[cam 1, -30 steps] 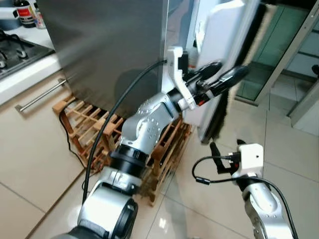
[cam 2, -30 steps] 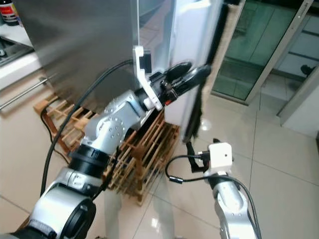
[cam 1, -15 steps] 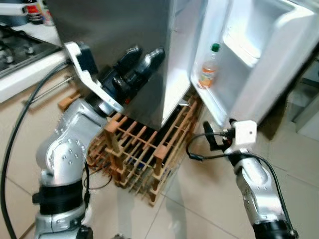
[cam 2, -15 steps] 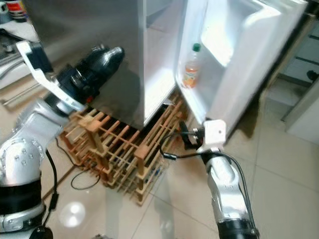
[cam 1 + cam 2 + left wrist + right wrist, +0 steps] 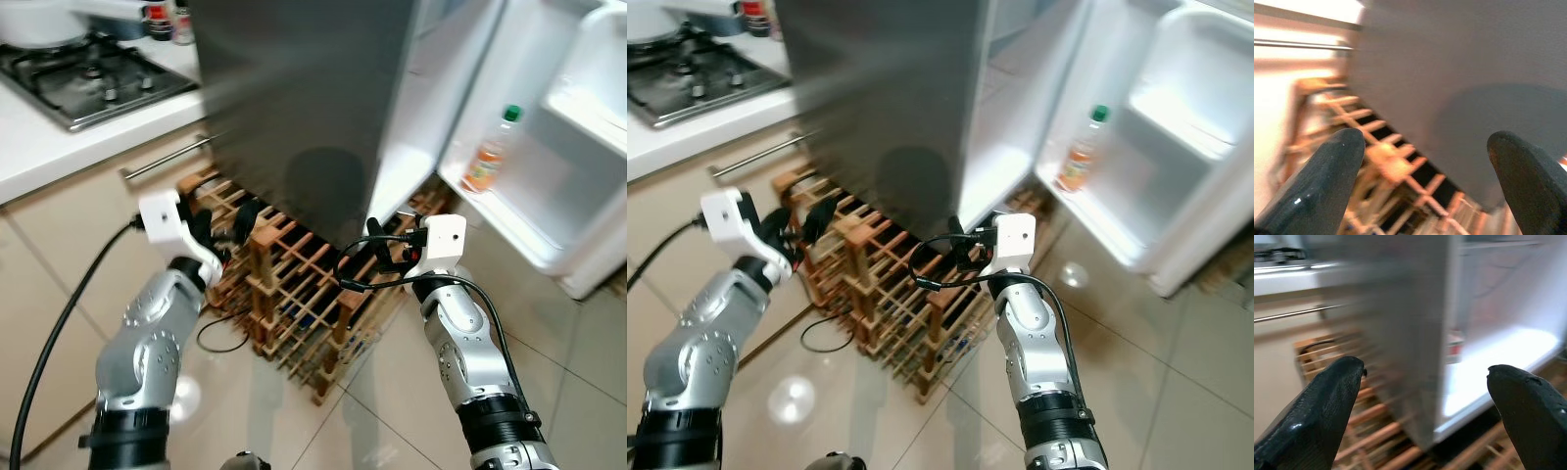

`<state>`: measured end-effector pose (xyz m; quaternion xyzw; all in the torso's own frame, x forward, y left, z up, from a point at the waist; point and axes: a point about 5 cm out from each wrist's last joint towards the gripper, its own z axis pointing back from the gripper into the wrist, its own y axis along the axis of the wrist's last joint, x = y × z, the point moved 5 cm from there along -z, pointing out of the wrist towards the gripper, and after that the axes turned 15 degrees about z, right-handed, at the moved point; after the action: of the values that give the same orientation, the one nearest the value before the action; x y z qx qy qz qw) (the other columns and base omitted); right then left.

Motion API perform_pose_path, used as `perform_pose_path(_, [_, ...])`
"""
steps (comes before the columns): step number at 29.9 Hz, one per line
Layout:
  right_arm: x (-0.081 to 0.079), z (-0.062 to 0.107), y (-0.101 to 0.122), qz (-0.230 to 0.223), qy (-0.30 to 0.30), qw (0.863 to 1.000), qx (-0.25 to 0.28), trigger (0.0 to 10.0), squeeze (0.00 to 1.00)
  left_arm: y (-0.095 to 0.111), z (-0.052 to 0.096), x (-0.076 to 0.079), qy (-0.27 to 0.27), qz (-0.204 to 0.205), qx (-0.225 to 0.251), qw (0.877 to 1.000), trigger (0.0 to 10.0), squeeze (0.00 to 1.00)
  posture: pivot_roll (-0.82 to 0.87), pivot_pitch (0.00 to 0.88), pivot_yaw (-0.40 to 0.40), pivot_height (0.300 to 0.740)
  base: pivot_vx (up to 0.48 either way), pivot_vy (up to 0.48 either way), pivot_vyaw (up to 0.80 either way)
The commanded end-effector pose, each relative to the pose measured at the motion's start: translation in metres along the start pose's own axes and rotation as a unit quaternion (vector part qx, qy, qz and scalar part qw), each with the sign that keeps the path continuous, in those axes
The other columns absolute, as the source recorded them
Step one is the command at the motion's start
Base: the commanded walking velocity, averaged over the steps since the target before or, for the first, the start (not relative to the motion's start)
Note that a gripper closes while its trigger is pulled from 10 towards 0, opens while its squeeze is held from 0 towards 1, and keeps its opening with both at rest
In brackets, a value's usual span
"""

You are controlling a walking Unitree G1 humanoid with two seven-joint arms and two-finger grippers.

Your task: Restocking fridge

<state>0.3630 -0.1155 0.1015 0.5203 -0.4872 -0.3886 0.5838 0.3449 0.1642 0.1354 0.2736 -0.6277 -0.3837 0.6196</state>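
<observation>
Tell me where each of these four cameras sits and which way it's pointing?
Left eye view: on the head, looking down at the open fridge door, a bottle in its shelf and the wooden rack; both silver arms show.
Right eye view: beside it, same scene, slightly shifted.
Left wrist view: on the left arm, looking along the open left gripper at the rack and the fridge's grey side.
Right wrist view: along the open right gripper into the lit fridge.
Both wrist views share the rack and grey side.
</observation>
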Motion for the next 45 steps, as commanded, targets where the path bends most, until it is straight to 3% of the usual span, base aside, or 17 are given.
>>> perform_pose_path(1, [0.006, 0.003, -0.004, 0.006, -0.004, 1.000, -0.002, 10.0, 0.00, 0.002, -0.002, 0.010, -0.007, -0.017, 0.014, 1.000, 10.0, 0.00, -0.05, 0.000, -0.020, 0.740, 0.292, -0.375, 0.62])
perform_pose_path(4, [0.007, 0.003, -0.007, 0.007, -0.007, 1.000, -0.006, 10.0, 0.00, 0.004, -0.005, -0.001, 0.037, -0.051, 0.035, 0.997, 10.0, 0.00, -0.05, 0.000, -0.022, 0.740, 0.353, -0.320, 0.61])
perform_pose_path(10, [-0.003, 0.000, -0.003, 0.006, 0.004, 1.000, 0.001, 10.0, 0.00, 0.010, -0.008, -0.018, 0.092, -0.053, 0.059, 0.993, 10.0, 0.00, -0.05, 0.000, -0.019, 0.740, 0.077, 0.000, 0.61])
perform_pose_path(14, [-0.012, -0.002, 0.002, 0.001, 0.017, 1.000, 0.012, 10.0, 0.00, 0.010, -0.013, -0.009, 0.071, -0.069, 0.061, 0.993, 10.0, 0.00, -0.05, 0.000, -0.019, 0.740, 0.000, 0.000, 0.61])
perform_pose_path(18, [-0.013, -0.005, 0.004, -0.003, 0.017, 1.000, 0.014, 10.0, 0.00, 0.002, -0.013, 0.000, 0.044, -0.126, 0.059, 0.989, 10.0, 0.00, -0.04, 0.000, -0.022, 0.740, 0.000, 0.000, 0.60])
perform_pose_path(23, [-0.013, -0.007, 0.005, -0.005, 0.021, 1.000, 0.016, 10.0, 0.00, -0.004, -0.014, 0.005, 0.036, -0.122, 0.055, 0.990, 10.0, 0.00, -0.04, 0.000, -0.030, 0.740, 0.000, 0.000, 0.60])
perform_pose_path(32, [-0.022, -0.006, 0.001, -0.006, 0.041, 0.999, 0.010, 10.0, 0.00, -0.006, -0.017, 0.041, -0.031, -0.146, 0.073, 0.986, 10.0, 0.00, -0.02, 0.000, -0.043, 0.740, 0.000, 0.160, 0.60])
perform_pose_path(38, [-0.022, -0.007, 0.001, -0.019, 0.034, 0.999, 0.010, 10.0, 0.00, -0.012, -0.013, 0.041, -0.029, -0.152, 0.066, 0.986, 10.0, 0.00, -0.01, 0.000, -0.034, 0.740, 0.000, 0.464, 0.60])
perform_pose_path(42, [-0.022, -0.007, -0.003, -0.008, 0.035, 0.999, -0.002, 10.0, 0.00, -0.006, -0.019, 0.031, -0.007, -0.160, 0.074, 0.984, 10.0, 0.00, -0.01, 0.000, -0.031, 0.740, 0.000, 0.000, 0.15])
perform_pose_path(45, [-0.019, -0.006, -0.003, 0.003, 0.035, 0.999, 0.003, 10.0, 0.00, -0.004, -0.021, 0.025, 0.012, -0.144, 0.073, 0.987, 10.0, 0.00, -0.01, 0.000, -0.030, 0.740, 0.000, 0.000, 0.52])
